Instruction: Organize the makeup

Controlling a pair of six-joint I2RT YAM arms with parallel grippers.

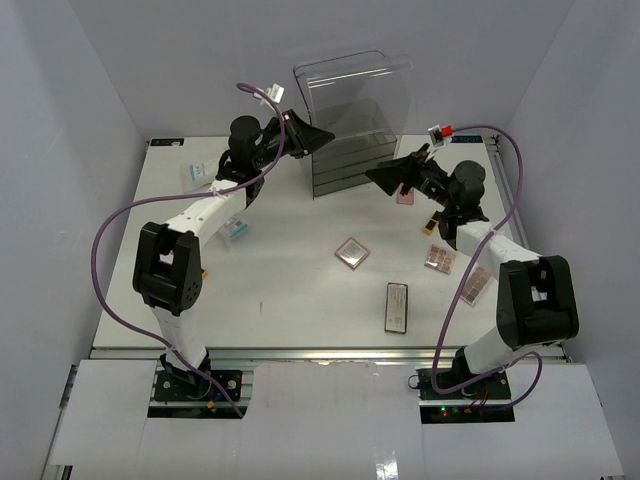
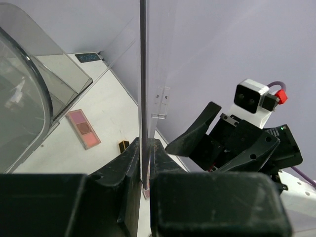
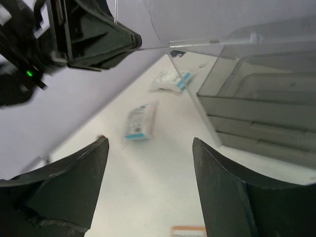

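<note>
My left gripper [image 1: 322,135] is shut on the edge of the raised clear lid [image 1: 352,92] of the acrylic drawer box; in the left wrist view [image 2: 143,148] the lid panel [image 2: 143,74] stands pinched between the jaws. My right gripper [image 1: 374,176] is open and empty, above the table in front of the box; it shows open in its wrist view [image 3: 148,143]. On the table lie a pink palette [image 1: 351,252], a black compact [image 1: 397,306], a brown palette [image 1: 440,259], another pink palette [image 1: 476,285], a small pink palette [image 1: 405,196], a small dark tube [image 1: 432,222] and two sachets [image 1: 236,228] [image 1: 196,173].
The clear drawer box [image 1: 350,165] stands at the back centre, its drawers [image 3: 256,113] shut. The sachets [image 3: 139,121] [image 3: 173,79] lie left of it. White walls close in the table on three sides.
</note>
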